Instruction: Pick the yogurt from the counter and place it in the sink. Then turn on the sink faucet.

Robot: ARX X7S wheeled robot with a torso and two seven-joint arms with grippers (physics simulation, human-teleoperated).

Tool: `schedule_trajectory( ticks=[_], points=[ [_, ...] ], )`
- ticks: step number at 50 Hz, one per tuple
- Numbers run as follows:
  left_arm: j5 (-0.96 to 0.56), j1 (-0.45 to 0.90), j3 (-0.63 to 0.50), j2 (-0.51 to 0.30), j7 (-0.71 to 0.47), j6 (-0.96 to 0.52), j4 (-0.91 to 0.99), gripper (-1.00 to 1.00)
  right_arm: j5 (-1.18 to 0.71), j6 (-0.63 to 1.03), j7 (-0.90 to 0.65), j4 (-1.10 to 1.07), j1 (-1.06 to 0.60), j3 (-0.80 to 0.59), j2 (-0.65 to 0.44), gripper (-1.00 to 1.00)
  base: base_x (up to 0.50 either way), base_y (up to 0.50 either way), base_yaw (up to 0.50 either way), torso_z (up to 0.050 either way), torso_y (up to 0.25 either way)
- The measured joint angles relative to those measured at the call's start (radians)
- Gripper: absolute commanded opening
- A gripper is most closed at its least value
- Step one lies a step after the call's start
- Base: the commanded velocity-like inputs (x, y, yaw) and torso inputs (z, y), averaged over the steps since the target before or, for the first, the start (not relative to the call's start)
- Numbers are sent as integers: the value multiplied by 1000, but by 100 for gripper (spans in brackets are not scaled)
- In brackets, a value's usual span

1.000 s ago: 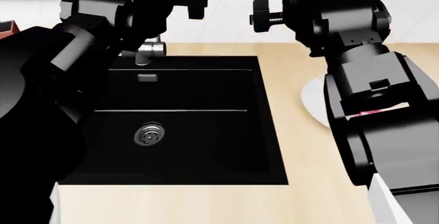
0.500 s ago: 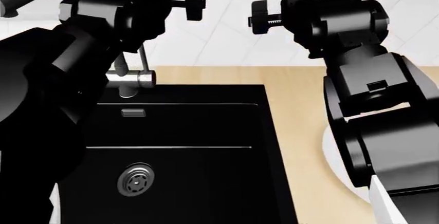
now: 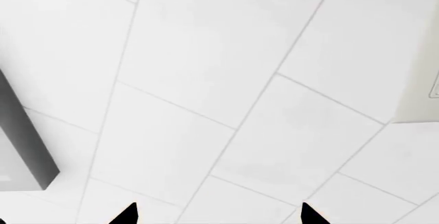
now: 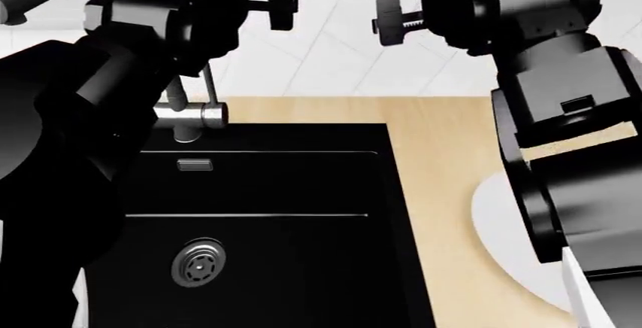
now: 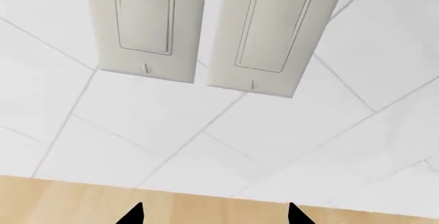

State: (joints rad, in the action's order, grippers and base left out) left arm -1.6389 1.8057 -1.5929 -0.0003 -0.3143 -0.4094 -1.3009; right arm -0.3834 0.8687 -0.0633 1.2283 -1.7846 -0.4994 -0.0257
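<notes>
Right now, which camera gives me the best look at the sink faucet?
The head view. It shows the sink faucet at the back edge of the sink, though the left arm hides its upper spout. Both wrist views show mostly white wall tiles; the right one also catches wall plates and a strip of counter, no faucet.

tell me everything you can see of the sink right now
The sink is a large black rectangular basin sunk into the light wooden counter. An inner ledge crosses it as a thin pale line, and a round silver drain sits in the deeper near part. A small grey overflow slot shows on the back wall. The faucet stands at its back edge, partly behind the left arm. Nothing visible lies in the basin; its left side is hidden.
</notes>
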Motion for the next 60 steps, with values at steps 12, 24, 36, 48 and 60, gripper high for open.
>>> schedule_trajectory(
  ticks=[12, 24, 36, 48, 60],
  points=[
    [-39, 8, -40, -3, 2, 0, -5, 100, -369, 464, -211, -434, -39, -26, -190, 100, 0, 0, 0, 0, 0],
    [-151, 19, -154, -4, 5, 15, -7, 100, -1069, 623, -669, -643, -85, -207, -392, 100, 0, 0, 0, 0, 0],
    [-286, 26, -296, -2, 12, 37, -7, 100, -1702, 597, -1092, -876, -105, -424, -603, 100, 0, 0, 0, 0, 0],
    [-384, 26, -397, -1, 19, 57, -7, 100, -2058, 537, -1300, -1049, -165, -569, -763, 100, 0, 0, 0, 0, 0],
    [-436, 26, -449, 0, 26, 67, -7, 100, -2304, 476, -1419, -1181, -275, -721, -885, 100, 0, 0, 0, 0, 0]
  ],
)
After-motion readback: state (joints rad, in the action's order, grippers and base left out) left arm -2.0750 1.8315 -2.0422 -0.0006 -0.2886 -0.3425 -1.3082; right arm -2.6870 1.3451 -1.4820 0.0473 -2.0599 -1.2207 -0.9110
